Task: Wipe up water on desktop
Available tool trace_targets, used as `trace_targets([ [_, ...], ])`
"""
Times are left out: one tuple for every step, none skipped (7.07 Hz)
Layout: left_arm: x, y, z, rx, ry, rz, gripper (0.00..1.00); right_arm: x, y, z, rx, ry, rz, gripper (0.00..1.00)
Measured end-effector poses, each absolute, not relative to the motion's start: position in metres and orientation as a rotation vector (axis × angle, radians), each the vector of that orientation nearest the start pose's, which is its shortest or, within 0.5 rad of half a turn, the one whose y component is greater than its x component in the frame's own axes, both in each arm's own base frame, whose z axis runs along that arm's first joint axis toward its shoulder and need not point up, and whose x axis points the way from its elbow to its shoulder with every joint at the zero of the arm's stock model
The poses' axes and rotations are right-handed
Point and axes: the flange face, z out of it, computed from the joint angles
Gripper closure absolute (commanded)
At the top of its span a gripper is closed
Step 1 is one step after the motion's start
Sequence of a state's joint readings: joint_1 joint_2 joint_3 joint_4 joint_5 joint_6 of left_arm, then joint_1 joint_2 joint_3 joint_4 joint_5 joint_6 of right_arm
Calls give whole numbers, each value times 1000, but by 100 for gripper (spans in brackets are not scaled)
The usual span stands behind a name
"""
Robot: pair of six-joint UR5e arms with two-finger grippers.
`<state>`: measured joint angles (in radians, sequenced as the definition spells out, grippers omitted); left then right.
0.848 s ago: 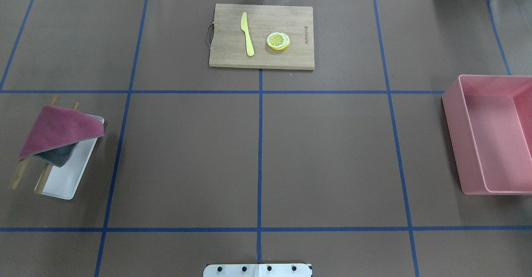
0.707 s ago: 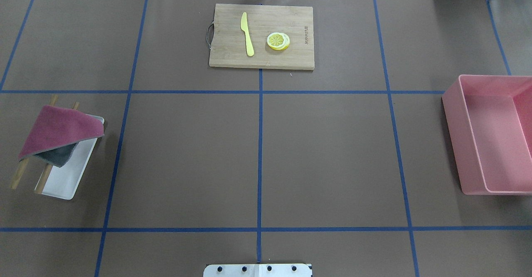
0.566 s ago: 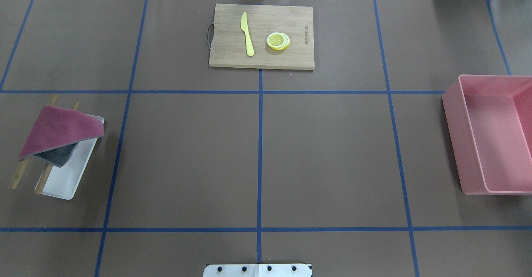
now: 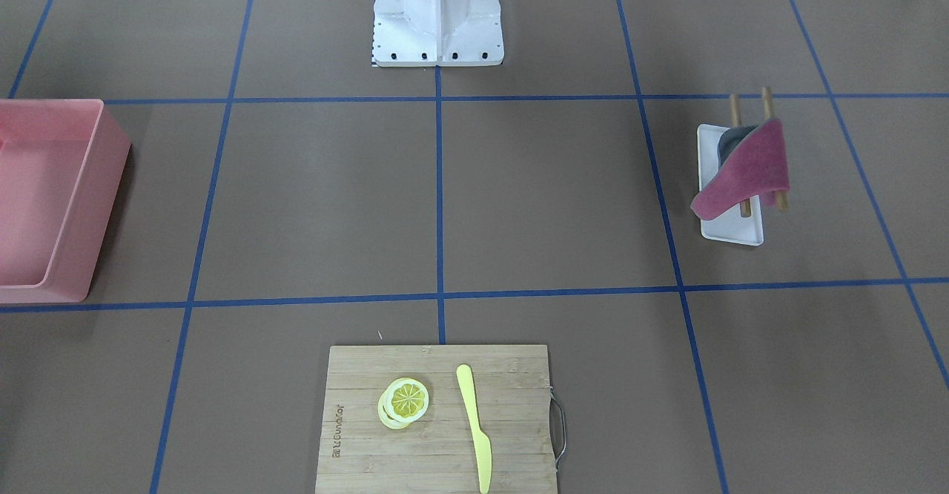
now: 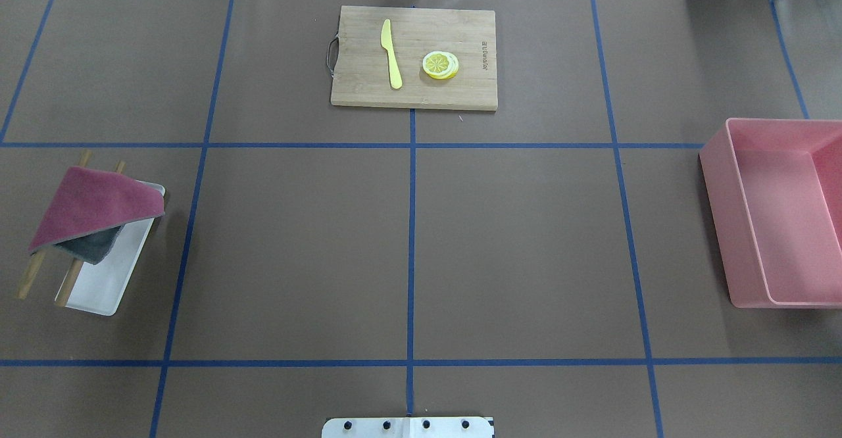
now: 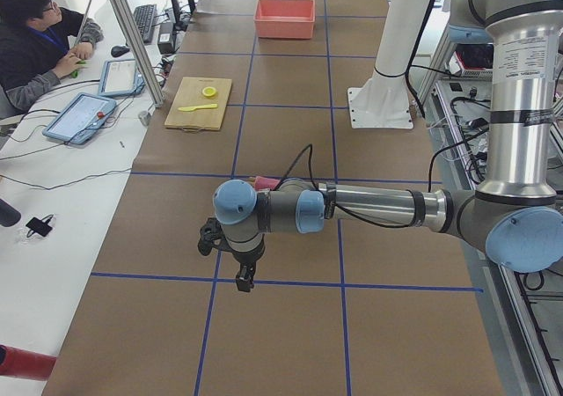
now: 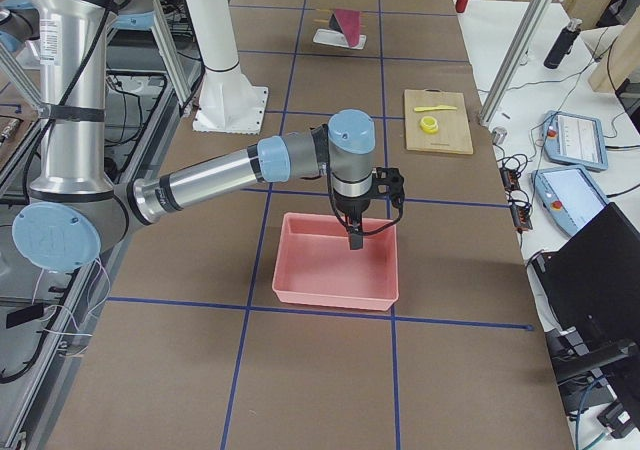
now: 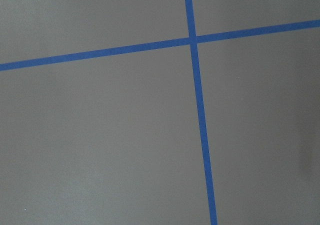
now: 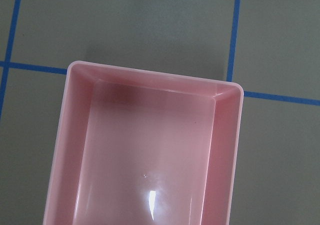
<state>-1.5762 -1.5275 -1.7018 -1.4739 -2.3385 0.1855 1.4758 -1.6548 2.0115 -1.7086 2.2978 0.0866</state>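
Note:
The brown desktop (image 5: 296, 247) with blue tape lines shows no water patch that I can make out. A dark red cloth (image 5: 92, 204) hangs over two wooden sticks (image 5: 29, 277) on a white tray (image 5: 99, 287) at the left; it also shows in the front-facing view (image 4: 745, 171). My left gripper (image 6: 244, 280) shows only in the exterior left view, hovering over a tape crossing near the cloth; I cannot tell if it is open. My right gripper (image 7: 355, 238) shows only in the exterior right view, above the pink bin (image 7: 335, 298); I cannot tell its state.
The empty pink bin (image 5: 723, 214) stands at the right edge. A bamboo cutting board (image 5: 358, 83) at the far middle holds a yellow knife (image 5: 392, 56) and lemon slices (image 5: 440, 65). An operator (image 6: 35, 35) sits at the far side.

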Motion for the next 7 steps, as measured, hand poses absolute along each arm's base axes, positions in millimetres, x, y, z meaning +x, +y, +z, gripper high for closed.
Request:
trace_targets([
  [-67,-478,607,112,764,186,1,25,-445,499,175,-744,-105,0],
  [-67,-487,587,180,759,212,1,25,-439,501,215,-748,-121,0],
  [-67,-497,567,265,751,246,1,24,-437,500,261,-753,-137,0],
  [-67,-504,549,347,744,266,1,19,-437,498,283,-759,-148,0],
  [-60,-509,534,415,752,267,1,8,-437,496,280,-767,-147,0],
  [-38,-510,526,430,795,255,1,-10,-439,490,259,-779,-130,0],
  [0,-506,524,397,857,228,1,-30,-440,480,245,-800,-93,0],
])
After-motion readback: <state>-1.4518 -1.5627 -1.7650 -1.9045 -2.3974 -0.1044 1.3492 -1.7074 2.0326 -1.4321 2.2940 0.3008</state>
